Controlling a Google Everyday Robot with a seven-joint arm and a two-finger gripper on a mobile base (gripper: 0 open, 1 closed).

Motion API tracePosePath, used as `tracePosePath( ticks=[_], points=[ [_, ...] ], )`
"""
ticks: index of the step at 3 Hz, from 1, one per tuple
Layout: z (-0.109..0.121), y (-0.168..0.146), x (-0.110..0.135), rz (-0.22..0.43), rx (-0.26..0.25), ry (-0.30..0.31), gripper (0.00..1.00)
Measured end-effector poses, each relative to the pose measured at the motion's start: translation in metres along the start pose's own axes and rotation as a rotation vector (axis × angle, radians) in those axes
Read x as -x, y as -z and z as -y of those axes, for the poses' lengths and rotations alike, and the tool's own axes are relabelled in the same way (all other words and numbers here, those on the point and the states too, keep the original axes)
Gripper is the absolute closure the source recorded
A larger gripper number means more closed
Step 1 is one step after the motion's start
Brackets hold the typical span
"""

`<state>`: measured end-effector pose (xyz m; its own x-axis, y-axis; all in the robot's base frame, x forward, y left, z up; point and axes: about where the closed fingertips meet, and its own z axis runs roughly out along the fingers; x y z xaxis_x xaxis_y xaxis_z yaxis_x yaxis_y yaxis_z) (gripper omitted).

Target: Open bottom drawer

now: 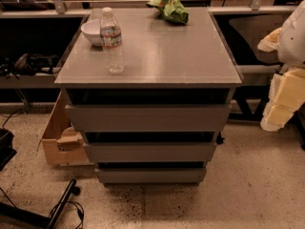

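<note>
A grey cabinet [152, 46] with three handleless drawers stands in the middle of the camera view. The bottom drawer [151, 175] is the lowest and slimmest front panel, just above the floor. A dark gap runs along its top edge, and none of its inside shows. The middle drawer [150, 152] and top drawer [147, 118] sit above it. My gripper [282, 99], a pale yellow and white piece at the right edge, hangs to the right of the cabinet above top-drawer height. It touches nothing.
On the cabinet top stand a water bottle [112, 39], a white bowl [91, 31] and a green bag [170, 8]. A cardboard box [59, 140] sits on the floor at the left. Black cables and a stand leg [62, 204] lie at the lower left. Metal rails [259, 69] run behind.
</note>
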<state>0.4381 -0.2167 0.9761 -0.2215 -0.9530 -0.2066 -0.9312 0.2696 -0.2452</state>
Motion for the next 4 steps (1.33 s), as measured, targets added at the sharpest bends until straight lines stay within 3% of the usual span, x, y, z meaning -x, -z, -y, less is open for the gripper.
tracePosePath(
  ticks=[1,2,4],
  points=[
    [0.000,0.000,0.000,0.000,0.000,0.000,0.00],
    [-0.008,-0.023,-0.005,-0.065,0.002,0.003,0.00],
    [-0.040,-0.144,-0.057,-0.280,-0.013,-0.065,0.00]
  ],
)
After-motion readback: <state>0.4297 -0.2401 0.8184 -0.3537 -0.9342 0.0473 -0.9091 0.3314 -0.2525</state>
